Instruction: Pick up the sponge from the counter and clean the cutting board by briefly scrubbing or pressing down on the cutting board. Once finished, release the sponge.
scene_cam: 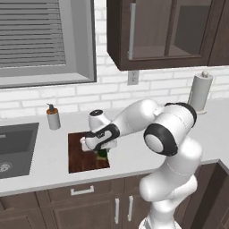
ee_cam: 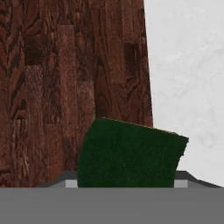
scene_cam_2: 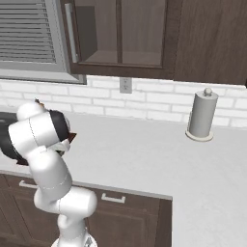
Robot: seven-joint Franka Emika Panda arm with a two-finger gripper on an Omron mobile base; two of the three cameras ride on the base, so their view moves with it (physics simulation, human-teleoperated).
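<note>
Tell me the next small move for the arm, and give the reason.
Probably press the sponge straight down onto the cutting board. The gripper holds it between its jaws over the board's right part, near the counter edge, and the views do not settle whether it touches the wood yet.

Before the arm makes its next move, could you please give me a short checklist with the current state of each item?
1. Sponge held in the tool: ok, it sits between the fingertips.
2. Sponge over the cutting board: ok, near the board's right edge.
3. Sponge pressed onto the board: cannot tell.
4. Board flat on the counter: ok.
5. Soap bottle clear of the board: ok, it stands behind it.
6. Sponge released: not ok, not yet done.
</note>
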